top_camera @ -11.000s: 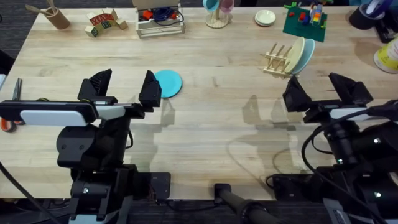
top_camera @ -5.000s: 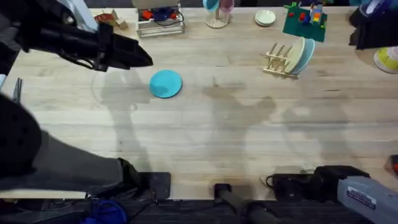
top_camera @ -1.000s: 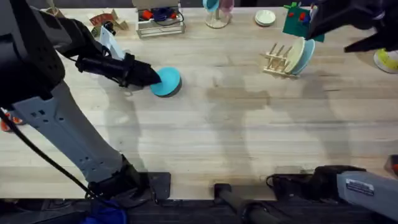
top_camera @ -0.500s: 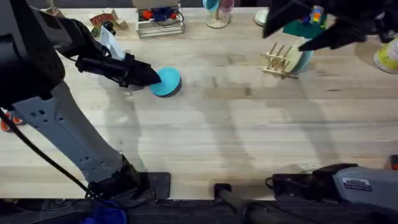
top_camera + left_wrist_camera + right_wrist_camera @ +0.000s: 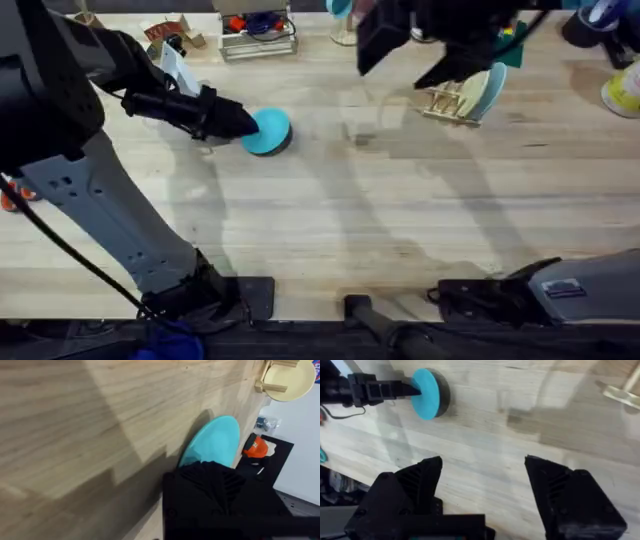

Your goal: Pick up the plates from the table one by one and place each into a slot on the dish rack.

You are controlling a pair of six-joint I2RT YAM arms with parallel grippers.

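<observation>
Overhead, the left gripper (image 5: 245, 124) lies low over the table (image 5: 330, 220), toward the far left part of the tabletop, its black fingertips at the near-left rim of the turquoise plate (image 5: 268, 132). The plate's rim seems tipped up off the wood, with a dark shadow under it. The left wrist view shows that plate (image 5: 212, 442) on edge against the grain, its lower part hidden behind a black finger (image 5: 210, 490); whether the fingers are clamped on the rim or merely touching it I cannot tell.

The right gripper (image 5: 405, 55) hangs high over the far edge of the tabletop, large and dark, with its two fingers spread wide apart and nothing between them. In the right wrist view those fingers (image 5: 410, 485) stand well apart above bare wood, and beyond them the turquoise plate (image 5: 426, 394) is seen with the left arm's gripper (image 5: 405, 389) against its rim.

The dish rack (image 5: 450, 98) stands toward the far right corner of the tabletop, just beside the right gripper in the overhead view. A cream plate (image 5: 474, 88) and a pale blue plate (image 5: 492, 90) stand upright in its slots, leaning close together at the rack's right end.

No brand, label or other writing can be read on any of these things.
</observation>
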